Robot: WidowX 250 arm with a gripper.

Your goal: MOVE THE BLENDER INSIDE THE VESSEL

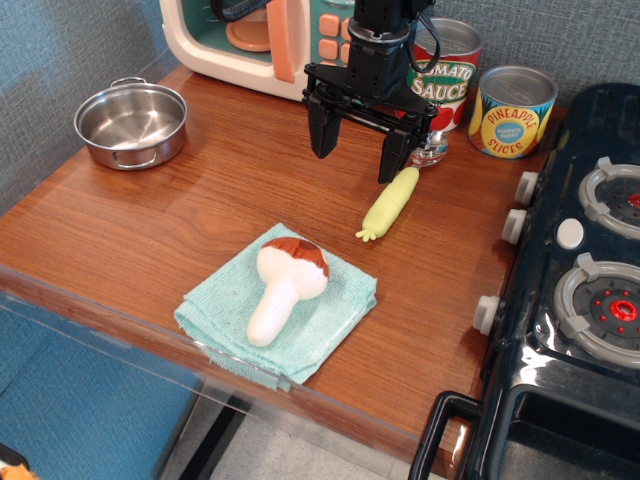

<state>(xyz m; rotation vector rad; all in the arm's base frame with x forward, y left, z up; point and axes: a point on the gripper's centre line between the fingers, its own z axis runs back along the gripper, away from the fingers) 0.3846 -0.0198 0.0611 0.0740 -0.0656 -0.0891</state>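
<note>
The blender (pixel 284 288) lies on its side on a teal cloth (pixel 325 320) near the front edge of the counter (pixel 130 230), brown-and-white cap toward the back, white stem pointing toward the front; nothing grips it. The gripper (pixel 359 142) hangs above the counter behind it, jaws apart and empty, well apart from the toy, close to the yellow-green scoop (pixel 390 204). The step in hand looks to be the reach; best to come down over the thick stem or the cap's base, jaws set across the stem, and pinch only the plush — not the cloth beneath, which could lift with it. The vessel (pixel 131 124) stands at the back left corner, upright and empty — room enough to drop the toy in; two cans (pixel 513 111) stand closed at the back right.
</note>
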